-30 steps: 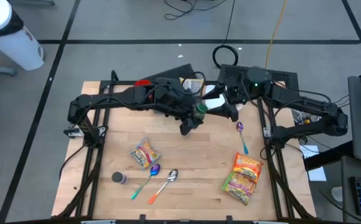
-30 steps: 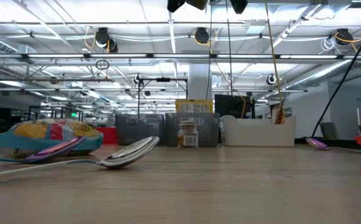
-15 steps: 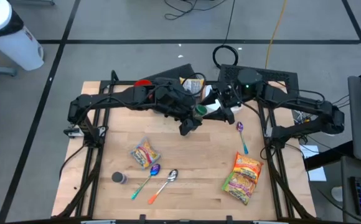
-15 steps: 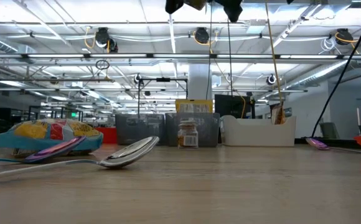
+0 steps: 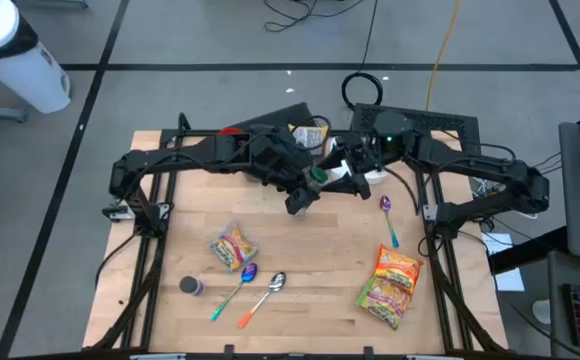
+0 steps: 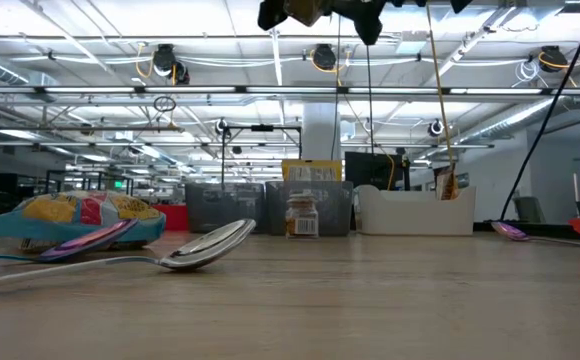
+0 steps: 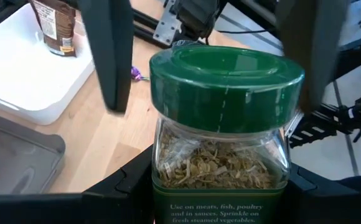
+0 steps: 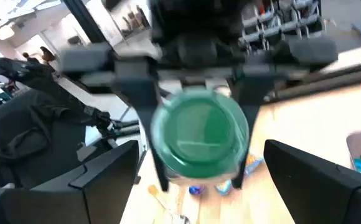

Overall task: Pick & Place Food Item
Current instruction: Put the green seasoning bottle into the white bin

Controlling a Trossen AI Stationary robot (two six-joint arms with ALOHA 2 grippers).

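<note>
A glass spice jar [image 7: 221, 168] with a green lid [image 7: 227, 71] and dried herbs inside hangs high above the far middle of the table [image 5: 300, 330]. My left gripper [image 7: 221, 186] is shut on it; the two show in the high view as jar [image 5: 317, 176] and gripper [image 5: 308, 188]. My right gripper [image 8: 199, 165] is open and faces the lid [image 8: 199, 130]. Its fingers [image 7: 109, 56] stand on either side of the lid; whether they touch it I cannot tell. Both grippers show at the top of the low view [image 6: 315, 10]. My left gripper pinches the jar's glass body [image 7: 162, 177] between its two fingers, below the lid. The fingers come from the table's left, slanting down. The jar is lifted clear of the table, its lid end sticking out past the fingers toward my right gripper.
A white bin [image 7: 31, 68] with a brown pouch [image 7: 53, 25] and a grey tray [image 7: 12, 162] stand at the far edge. On the table lie two snack bags [image 5: 234, 246] [image 5: 390, 285], three spoons [image 5: 235, 290] [image 5: 265, 298] [image 5: 388, 218] and a small dark jar [image 5: 190, 286].
My right gripper has moved toward the table's left and a little down, closing in on the jar's lid, its fingers still open. My left gripper has kept its place and its hold on the jar.
</note>
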